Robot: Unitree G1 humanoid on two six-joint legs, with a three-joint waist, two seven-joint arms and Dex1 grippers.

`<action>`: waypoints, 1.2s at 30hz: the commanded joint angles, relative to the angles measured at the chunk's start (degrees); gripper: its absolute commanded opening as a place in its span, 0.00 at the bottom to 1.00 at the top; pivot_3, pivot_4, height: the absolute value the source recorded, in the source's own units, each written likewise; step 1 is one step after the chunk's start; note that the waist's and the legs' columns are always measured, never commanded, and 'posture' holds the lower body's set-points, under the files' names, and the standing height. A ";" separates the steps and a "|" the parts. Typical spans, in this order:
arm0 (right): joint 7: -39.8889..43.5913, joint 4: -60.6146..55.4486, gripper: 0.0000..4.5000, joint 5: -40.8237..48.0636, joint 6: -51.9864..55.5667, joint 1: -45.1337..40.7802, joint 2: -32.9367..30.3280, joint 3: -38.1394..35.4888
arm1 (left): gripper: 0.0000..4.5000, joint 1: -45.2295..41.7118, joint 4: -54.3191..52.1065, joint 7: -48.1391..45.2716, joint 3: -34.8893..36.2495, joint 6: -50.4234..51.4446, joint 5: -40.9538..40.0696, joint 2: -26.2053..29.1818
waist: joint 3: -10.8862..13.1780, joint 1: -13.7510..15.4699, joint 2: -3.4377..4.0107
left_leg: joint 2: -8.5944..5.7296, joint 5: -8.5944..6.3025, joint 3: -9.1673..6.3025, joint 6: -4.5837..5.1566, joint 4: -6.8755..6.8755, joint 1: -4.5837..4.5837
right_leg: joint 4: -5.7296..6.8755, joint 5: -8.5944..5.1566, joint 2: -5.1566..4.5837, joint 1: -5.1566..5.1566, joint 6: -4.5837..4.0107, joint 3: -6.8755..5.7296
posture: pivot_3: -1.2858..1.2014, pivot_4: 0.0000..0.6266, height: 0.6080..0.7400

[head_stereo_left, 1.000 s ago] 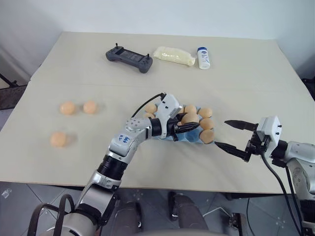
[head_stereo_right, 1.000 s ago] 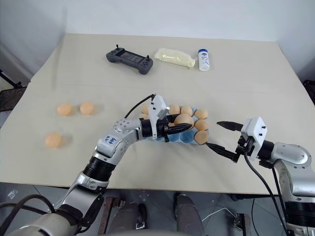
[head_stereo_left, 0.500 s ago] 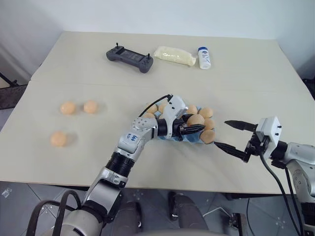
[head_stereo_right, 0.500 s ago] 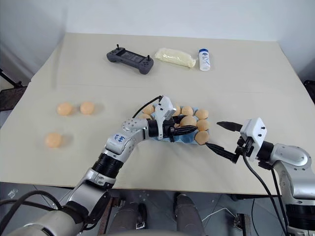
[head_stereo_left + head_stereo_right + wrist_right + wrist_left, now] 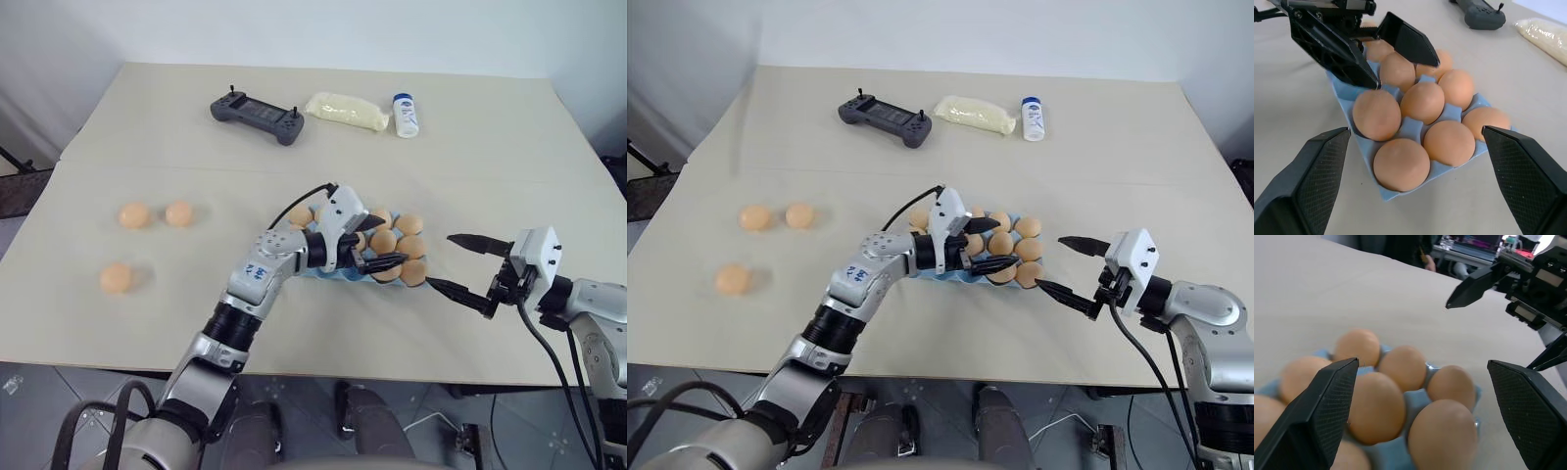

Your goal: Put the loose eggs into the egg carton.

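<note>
Spreading beyond both grippers, table point(image 5: 490, 147), with egg carton point(image 5: 1352, 93) sitting well back from its front edge. Hovering over the carton's near end, left gripper point(image 5: 380, 244), fingers wide apart and holding nothing, an egg lying in a cup just beneath. Waiting just to the right of the carton, right gripper point(image 5: 462, 263), fingers also spread and empty, tips aimed at the carton.

Lying well to the left of the left gripper, 3 loose eggs point(image 5: 116, 277): 2 side by side farther back, 1 alone nearer the front edge. Judging from look alone: light, stiff-shelled, smooth and fragile, apt to roll; taking hold across the narrow middle with a gentle squeeze seeming safest.

Showing in the eye views, all 3 loose eggs plus controller point(image 5: 257, 116), pale bag point(image 5: 345, 111) and small bottle point(image 5: 405, 115) far beyond the grippers. Revealing in the right wrist view, the filled cups from close up with the left gripper's fingers above them.
</note>
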 commanded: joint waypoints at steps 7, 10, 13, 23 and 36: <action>0.85 0.21 1.00 0.74 -0.01 -2.63 -0.89 0.24 | 1.00 6.00 -12.67 4.21 4.92 3.40 -1.82 3.37 | 0.00 -0.14 0.01 | -0.02 0.00 0.03 0.03 0.07 0.00 | 0.02 0.03 -0.03 0.00 0.05 0.04 | 0.52 0.24 1.00; 1.70 0.19 1.00 1.24 -0.03 -3.00 -0.48 0.77 | 1.00 12.30 -21.00 5.81 7.51 5.47 -3.24 5.82 | 0.00 -0.26 0.02 | 0.05 -0.04 0.03 -0.04 0.05 0.07 | 0.15 0.01 0.00 0.00 0.01 0.05 | 0.52 0.24 1.00; 2.16 0.57 1.00 1.32 0.06 -3.91 -0.15 1.35 | 1.00 17.53 -27.44 8.21 10.13 7.01 -4.31 7.37 | 0.02 -0.06 0.04 | 0.08 -0.05 0.02 -0.05 0.04 0.12 | 0.27 -0.02 0.00 0.00 -0.02 0.04 | 0.52 0.24 1.00; 6.94 9.20 1.00 -0.23 -2.04 -13.06 1.47 7.45 | 1.00 32.18 -40.60 15.92 24.75 9.53 -6.67 12.48 | 0.03 -0.26 0.05 | 0.04 0.07 0.13 0.17 0.18 0.13 | 0.29 -0.11 -0.22 0.02 -0.22 0.18 | 0.52 0.24 1.00; 12.50 19.47 1.00 -2.52 -5.84 -21.42 4.03 11.51 | 1.00 48.94 -49.58 27.09 51.96 13.34 -12.99 12.57 | 0.04 -0.21 0.04 | 0.21 -0.09 0.15 0.07 0.15 0.12 | 0.19 -0.14 -0.31 -0.01 -0.30 0.15 | 0.52 0.24 1.00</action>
